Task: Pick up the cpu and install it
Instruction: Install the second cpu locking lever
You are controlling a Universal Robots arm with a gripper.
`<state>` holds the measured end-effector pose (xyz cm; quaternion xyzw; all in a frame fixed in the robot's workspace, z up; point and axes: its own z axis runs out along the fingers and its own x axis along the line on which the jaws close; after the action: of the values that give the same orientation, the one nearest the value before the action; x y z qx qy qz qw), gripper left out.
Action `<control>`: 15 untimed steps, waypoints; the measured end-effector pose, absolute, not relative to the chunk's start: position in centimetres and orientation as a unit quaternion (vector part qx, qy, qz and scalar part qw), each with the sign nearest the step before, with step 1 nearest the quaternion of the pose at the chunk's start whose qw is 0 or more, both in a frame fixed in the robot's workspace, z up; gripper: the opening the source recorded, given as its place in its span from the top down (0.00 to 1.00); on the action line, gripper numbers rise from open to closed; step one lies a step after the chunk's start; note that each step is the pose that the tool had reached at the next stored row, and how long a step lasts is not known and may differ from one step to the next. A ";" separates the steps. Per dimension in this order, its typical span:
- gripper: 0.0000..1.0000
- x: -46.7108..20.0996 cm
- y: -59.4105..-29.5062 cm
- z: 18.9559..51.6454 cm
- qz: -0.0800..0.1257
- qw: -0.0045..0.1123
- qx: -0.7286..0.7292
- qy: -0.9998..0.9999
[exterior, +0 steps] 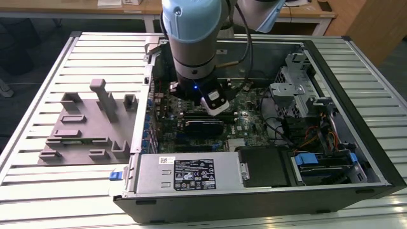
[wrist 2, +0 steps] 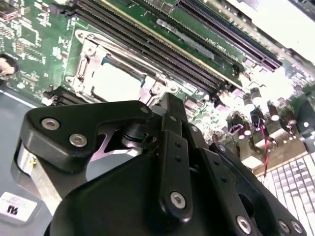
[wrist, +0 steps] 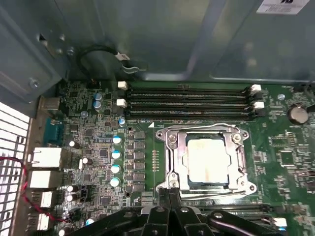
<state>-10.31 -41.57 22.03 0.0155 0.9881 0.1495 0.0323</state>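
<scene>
My hand point(wrist 2: 170, 105) looks clenched and empty, hovering at eight o'clock of the socket frame point(wrist: 173, 147). The cpu point(wrist: 209, 161) sits inside it; I'd check it lies flat and square.

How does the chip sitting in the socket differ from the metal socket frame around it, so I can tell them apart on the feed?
The cpu is a flat, pale, solid square plate; the socket frame is an open metal border with screws at its corners. The cpu lies inside, and the socket frame surrounds it and is larger. The cpu's top is plain, while the socket frame is ridged and shiny. Both are square and lie flat on the green motherboard.
</scene>
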 end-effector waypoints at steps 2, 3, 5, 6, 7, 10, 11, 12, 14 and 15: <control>0.89 -10.3 -41.5 22.5 0.147 0.033 0.016 0.989; 0.89 -10.3 -41.5 22.7 0.145 0.033 0.016 0.989; 0.89 -10.3 -41.5 22.9 0.138 0.033 0.017 0.990; 0.89 -10.3 -41.4 22.9 0.134 0.033 0.018 0.990; 0.89 -10.3 -41.3 22.9 0.132 0.033 0.019 0.991; 0.89 -10.3 -40.5 22.9 0.126 0.034 0.021 0.991; 0.89 -10.2 -40.3 22.8 0.125 0.034 0.021 0.991; 0.89 -10.2 -40.1 22.8 0.123 0.034 0.021 0.992; 0.89 -10.1 -39.8 22.8 0.117 0.034 0.021 0.992; 0.89 -10.0 -39.6 22.8 0.113 0.034 0.021 0.993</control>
<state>-9.99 -39.61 22.76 0.0207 0.9928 0.1132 0.0342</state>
